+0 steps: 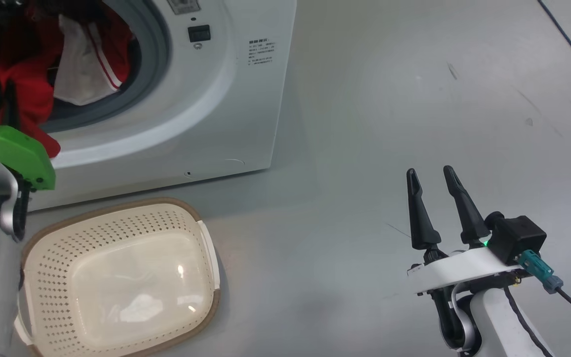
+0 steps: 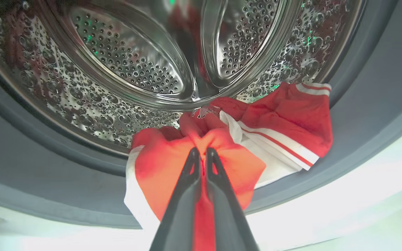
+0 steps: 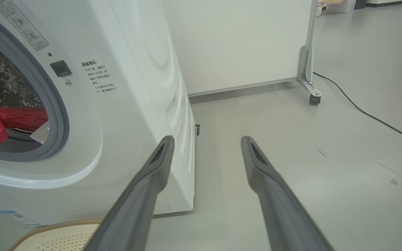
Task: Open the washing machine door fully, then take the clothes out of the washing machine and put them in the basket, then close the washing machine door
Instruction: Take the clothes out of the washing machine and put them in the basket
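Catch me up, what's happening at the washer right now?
The left end effector is shut on a red jersey with white trim at the mouth of the white front-loading washing machine, the cloth spilling over the grey gasket. The cream perforated plastic basket stands on the floor in front, with no clothes in it. The right end effector is open, off to the side.

Basket (image 1: 47, 277) on floor (image 1: 365, 148), just in front of washing machine (image 1: 246, 99), L side of head view. Clothes (image 2: 159, 167) partly in drum (image 2: 127, 59), spilling fwd over gasket (image 2: 47, 174) at opening's lower edge, w/ L gripper (image 2: 202, 151) fingers pinched on them there. R gripper (image 1: 431, 173) over floor, R of machine, well apart from basket.
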Robot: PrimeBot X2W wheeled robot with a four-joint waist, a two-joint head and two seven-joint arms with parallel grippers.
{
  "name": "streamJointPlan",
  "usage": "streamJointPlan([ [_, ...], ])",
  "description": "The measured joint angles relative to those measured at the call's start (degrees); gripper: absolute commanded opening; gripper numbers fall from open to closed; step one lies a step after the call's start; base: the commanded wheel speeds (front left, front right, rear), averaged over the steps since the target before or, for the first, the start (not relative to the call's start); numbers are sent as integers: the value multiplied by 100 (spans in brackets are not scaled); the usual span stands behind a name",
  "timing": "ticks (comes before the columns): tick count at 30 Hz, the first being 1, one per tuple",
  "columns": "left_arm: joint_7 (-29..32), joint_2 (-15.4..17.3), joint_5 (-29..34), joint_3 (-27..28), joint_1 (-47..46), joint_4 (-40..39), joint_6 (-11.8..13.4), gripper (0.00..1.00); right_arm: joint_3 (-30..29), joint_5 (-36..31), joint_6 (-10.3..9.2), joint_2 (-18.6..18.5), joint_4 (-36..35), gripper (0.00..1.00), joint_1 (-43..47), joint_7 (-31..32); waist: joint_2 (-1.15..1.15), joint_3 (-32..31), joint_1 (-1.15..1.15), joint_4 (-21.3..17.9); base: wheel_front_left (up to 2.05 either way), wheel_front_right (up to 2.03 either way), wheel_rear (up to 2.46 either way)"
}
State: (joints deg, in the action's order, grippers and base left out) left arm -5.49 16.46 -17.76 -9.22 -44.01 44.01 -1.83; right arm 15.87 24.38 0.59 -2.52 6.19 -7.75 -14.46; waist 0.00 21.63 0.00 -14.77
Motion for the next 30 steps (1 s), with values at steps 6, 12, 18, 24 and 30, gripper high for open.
streamJointPlan([
  [6, -368, -172, -113, -1, 310, -10, -80, 0, -147, -35, 48, -12, 31, 100, 190, 0, 0, -318, 0, 221, 0, 0, 0],
  [12, -676, -325, -147, -23, 584, -144, -152, 0, -259, -45, 82, -48, 55, 100, 374, 0, 0, -605, 0, 445, 0, 0, 0],
  [18, -777, -359, -147, -41, 834, -402, -159, 0, -349, -79, 92, -65, 57, 100, 541, 0, 0, -852, 0, 671, 0, 0, 0],
  [24, -834, -423, -147, -48, 1018, -801, -201, 0, -394, -94, 136, -74, 56, 100, 677, 0, 0, -1033, 0, 883, 0, 0, 0],
  [30, -881, -454, -119, -97, 1269, -1338, -252, 0, -397, -136, 188, -76, 62, 100, 739, 0, 0, -1207, 0, 1012, 0, 0, 0],
])
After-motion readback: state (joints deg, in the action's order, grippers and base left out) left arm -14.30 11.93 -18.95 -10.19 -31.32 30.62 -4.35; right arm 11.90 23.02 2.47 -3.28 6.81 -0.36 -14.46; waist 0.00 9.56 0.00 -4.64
